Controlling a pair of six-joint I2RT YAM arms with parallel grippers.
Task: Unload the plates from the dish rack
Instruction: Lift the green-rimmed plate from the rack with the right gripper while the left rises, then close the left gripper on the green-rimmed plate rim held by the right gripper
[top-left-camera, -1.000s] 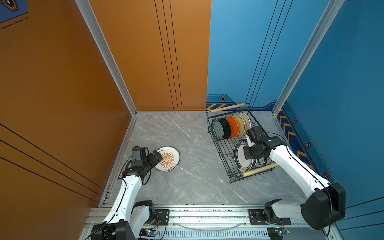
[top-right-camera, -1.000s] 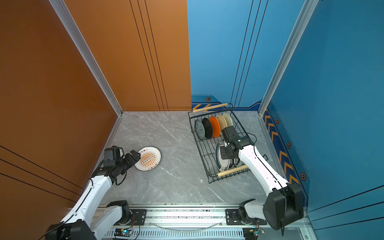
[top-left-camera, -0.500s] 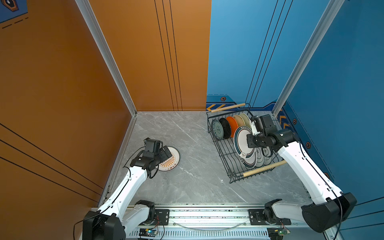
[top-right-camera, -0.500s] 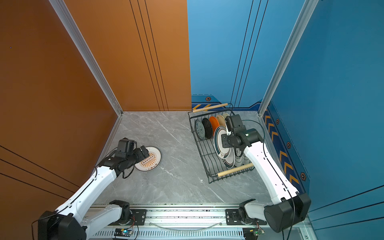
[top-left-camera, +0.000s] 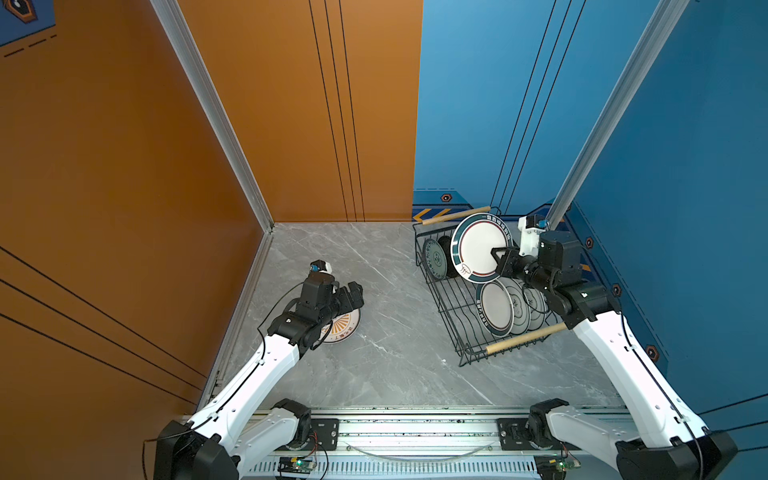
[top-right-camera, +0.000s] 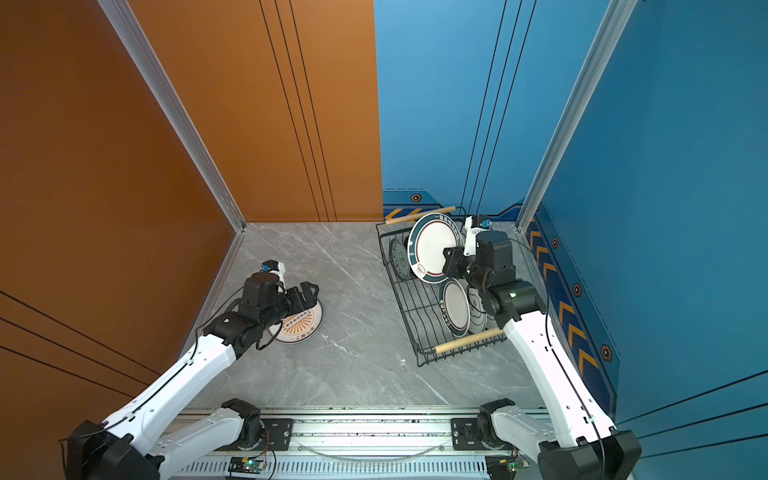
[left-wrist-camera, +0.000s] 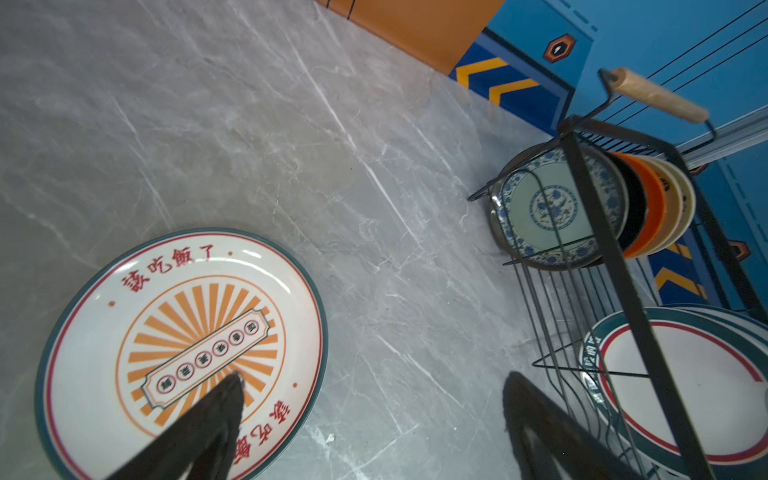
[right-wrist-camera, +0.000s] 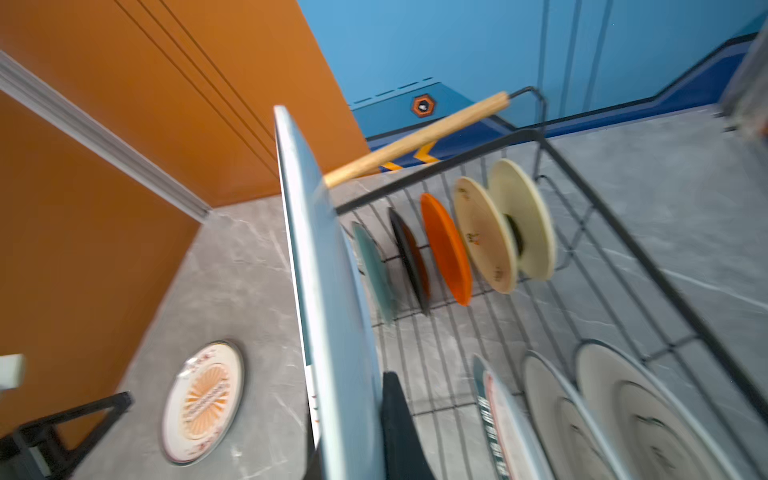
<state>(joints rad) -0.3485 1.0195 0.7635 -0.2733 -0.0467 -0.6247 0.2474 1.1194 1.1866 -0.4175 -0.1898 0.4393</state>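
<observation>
The black wire dish rack (top-left-camera: 451, 307) (top-right-camera: 405, 307) stands on the right. My right gripper (top-left-camera: 498, 257) (top-right-camera: 451, 257) (right-wrist-camera: 351, 395) is shut on the rim of a large white plate with a dark teal rim (top-left-camera: 478, 245) (top-right-camera: 432, 245) (right-wrist-camera: 328, 316), held upright above the rack's far half. Small teal (left-wrist-camera: 552, 208), black, orange (right-wrist-camera: 446, 249) and cream (right-wrist-camera: 523, 220) plates stand at the far end. Three large white plates (top-left-camera: 496, 307) lean at the near end. My left gripper (top-left-camera: 351, 293) (top-right-camera: 305, 293) (left-wrist-camera: 374, 378) hangs open and holds nothing, well above and a little right of a sunburst plate (top-left-camera: 345, 328) (left-wrist-camera: 183, 332) lying flat on the floor.
Wooden rod handles close each end of the rack (top-left-camera: 525, 338) (top-left-camera: 455, 216). An orange wall stands close on the left, a blue wall close behind and right of the rack. Grey marble floor (top-left-camera: 395, 299) lies between the sunburst plate and the rack.
The right gripper has lifted the large teal-rimmed plate up and back, out of the rack's near slots. The left gripper has risen off the sunburst plate and shifted right.
</observation>
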